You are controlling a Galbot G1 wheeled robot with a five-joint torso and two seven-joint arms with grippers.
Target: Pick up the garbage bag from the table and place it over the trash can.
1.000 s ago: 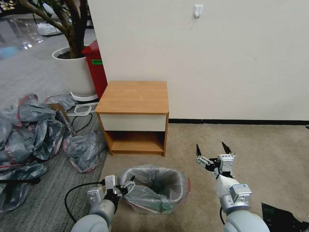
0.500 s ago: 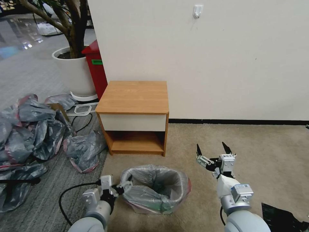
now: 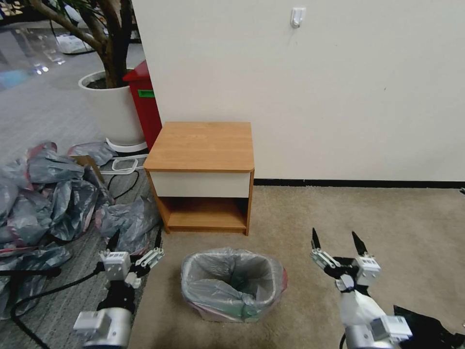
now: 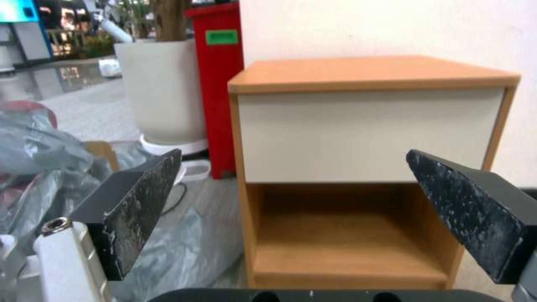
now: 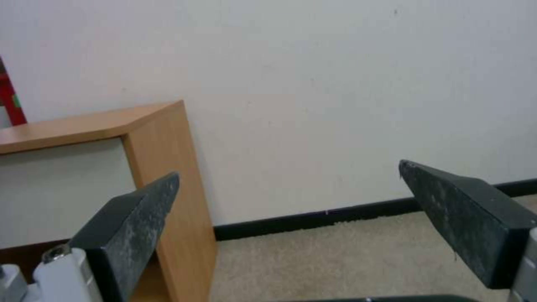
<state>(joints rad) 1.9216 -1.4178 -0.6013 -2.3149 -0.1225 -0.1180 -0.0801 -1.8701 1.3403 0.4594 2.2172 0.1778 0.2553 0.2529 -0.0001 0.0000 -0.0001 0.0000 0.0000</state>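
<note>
Garbage bag (image 3: 231, 283): head view; grey translucent plastic lining the trash can (image 3: 213, 315), its top folded out over the rim, with a pink-red band visible at the right edge and along the lower front. The can's beige wall shows only as a narrow strip below the plastic; the rest is covered.
Table (image 3: 202, 170): head view; stands against the wall, beyond the trash can and apart from it. Top surface bare, lower shelf open.
Left gripper (image 3: 134, 245): head view; released, fingers spread, holding nothing, left of the trash can and not touching the bag. Its arm is cut off by the lower frame edge.
Right gripper (image 3: 338, 243): head view; released, fingers spread, holding nothing, right of the trash can and well apart from it over the carpet.
Heap of grey bags (image 3: 43, 194): head view; on the floor at left, partly cut off by the frame edge.
Left wrist view: both black fingers (image 4: 142, 201) wide apart, nothing between them; the table's white drawer front (image 4: 363, 134) and shelf lie straight ahead. A red bin (image 4: 215, 63) and a white plant pot (image 4: 162, 88) stand beside the table.
Right wrist view: fingers (image 5: 134, 226) wide apart and empty; the table's side panel (image 5: 173, 176), wall and black baseboard (image 5: 313, 218) lie ahead.
</note>
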